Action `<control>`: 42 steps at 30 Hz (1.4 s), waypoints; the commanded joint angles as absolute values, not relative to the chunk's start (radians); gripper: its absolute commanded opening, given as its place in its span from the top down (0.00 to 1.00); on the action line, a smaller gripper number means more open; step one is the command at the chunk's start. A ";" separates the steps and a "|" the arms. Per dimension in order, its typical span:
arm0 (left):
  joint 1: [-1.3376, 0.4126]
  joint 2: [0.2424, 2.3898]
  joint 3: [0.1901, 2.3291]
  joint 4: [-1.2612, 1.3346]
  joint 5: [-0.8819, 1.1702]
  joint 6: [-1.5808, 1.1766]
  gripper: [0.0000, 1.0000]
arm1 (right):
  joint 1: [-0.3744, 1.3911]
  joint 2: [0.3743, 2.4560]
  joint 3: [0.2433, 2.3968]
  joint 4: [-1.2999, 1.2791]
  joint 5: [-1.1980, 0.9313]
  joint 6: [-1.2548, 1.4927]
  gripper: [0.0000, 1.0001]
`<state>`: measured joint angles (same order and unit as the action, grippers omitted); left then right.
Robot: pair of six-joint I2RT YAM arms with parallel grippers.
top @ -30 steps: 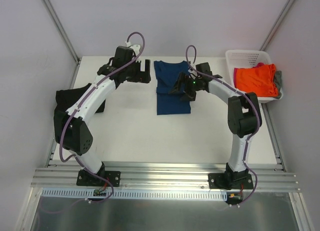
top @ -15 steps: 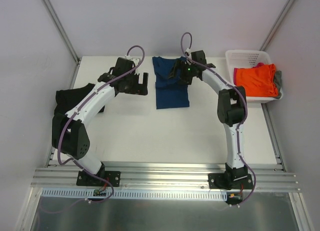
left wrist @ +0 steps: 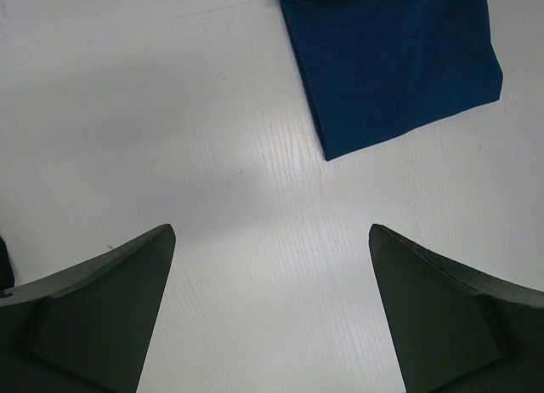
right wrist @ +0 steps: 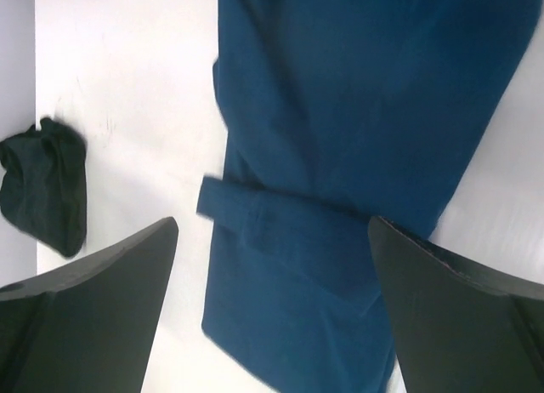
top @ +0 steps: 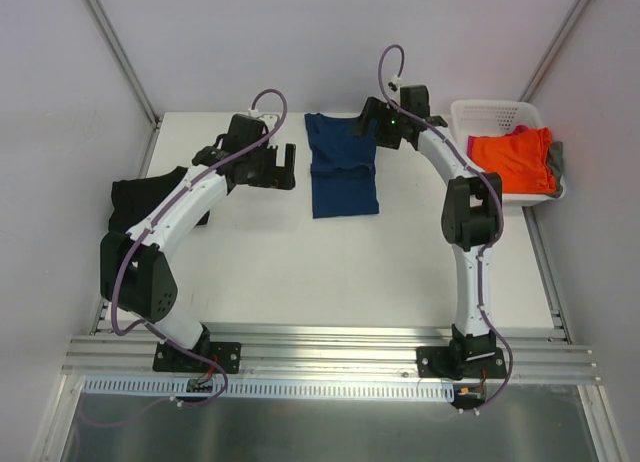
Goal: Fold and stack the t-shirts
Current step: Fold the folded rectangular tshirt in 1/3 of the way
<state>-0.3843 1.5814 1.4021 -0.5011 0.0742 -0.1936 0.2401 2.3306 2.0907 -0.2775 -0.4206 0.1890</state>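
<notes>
Two sets of jaws, both spread wide, both empty: nothing is pinched on either side. In the last second your right arm (top: 468,210) has swung off the middle of the navy shirt (top: 343,182). It now hangs over the shirt's far right corner, up by the collar end. That wrist looks at a slant on blue cloth with a sleeve tucked across it.

The left jaws have barely drifted. They sit over bare counter (top: 300,267) just left of the shirt, and one corner of it shows at the top of that wrist's view.

The shirt lies flat at the far middle of the counter, its sides folded in to a long strip, and nothing holds it. That reads as the lengthwise fold done, and you're placed to take the far edge for the crosswise one.

The black shirt (top: 135,197) waits crumpled at the left edge. The orange shirt (top: 512,160) lies in the basket (top: 495,112) at far right.
</notes>
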 commanded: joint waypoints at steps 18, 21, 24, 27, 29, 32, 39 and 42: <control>-0.376 1.546 1.445 -0.480 0.080 -0.186 0.01 | 0.344 2.192 1.891 -0.334 -0.554 0.176 0.01; -0.376 1.548 1.439 -0.480 0.077 -0.187 0.01 | 0.354 2.203 1.888 -0.336 -0.554 0.178 0.00; -0.376 1.557 1.443 -0.480 0.077 -0.193 0.01 | 0.360 2.221 1.888 -0.337 -0.554 0.179 0.00; -0.374 1.565 1.454 -0.480 0.080 -0.195 0.01 | 0.365 2.246 1.890 -0.331 -0.554 0.186 0.01; -0.374 1.568 1.456 -0.480 0.080 -0.198 0.01 | 0.367 2.263 1.899 -0.330 -0.549 0.187 0.00; -0.374 1.571 1.451 -0.482 0.083 -0.202 0.01 | 0.367 2.293 1.920 -0.334 -0.546 0.186 0.00; -0.374 1.578 1.437 -0.486 0.080 -0.198 0.01 | 0.327 2.407 2.110 -0.315 -0.493 0.187 0.03; -0.374 1.578 1.436 -0.502 0.080 -0.192 0.01 | 0.292 2.529 2.383 -0.331 -0.453 0.192 0.03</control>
